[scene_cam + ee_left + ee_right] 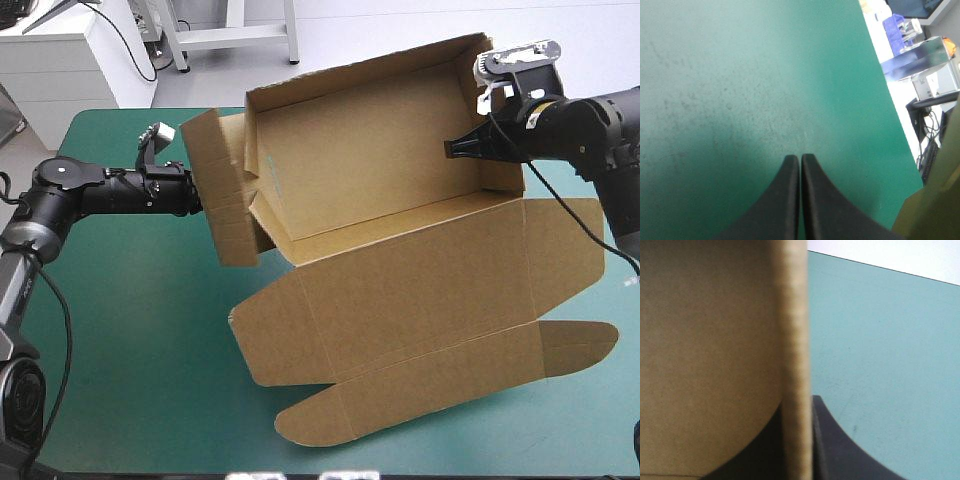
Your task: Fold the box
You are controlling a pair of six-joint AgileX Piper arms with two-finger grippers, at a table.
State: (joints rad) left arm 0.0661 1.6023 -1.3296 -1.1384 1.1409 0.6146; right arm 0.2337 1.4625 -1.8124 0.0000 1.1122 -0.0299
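The brown box [400,190] stands mid-table as an open tray, its back and side walls raised. Its lid [430,300] lies flat toward the front edge, with rounded tabs [330,415]. My right gripper [455,148] is shut on the tray's right wall. In the right wrist view the wall's edge [796,340] runs between my black fingers [840,450], where my right gripper [797,407] pinches it. My left gripper [203,197] is shut beside the left wall's outer flap [225,200]. In the left wrist view the left gripper [800,157] has nothing between its fingers, and a corner of board [935,205] lies beside it.
Bare teal-green cover [130,320] lies left of the box and toward the front left corner. The lid's right flap [565,245] reaches close to the table's right edge. The table's far edge runs just behind the box's back wall.
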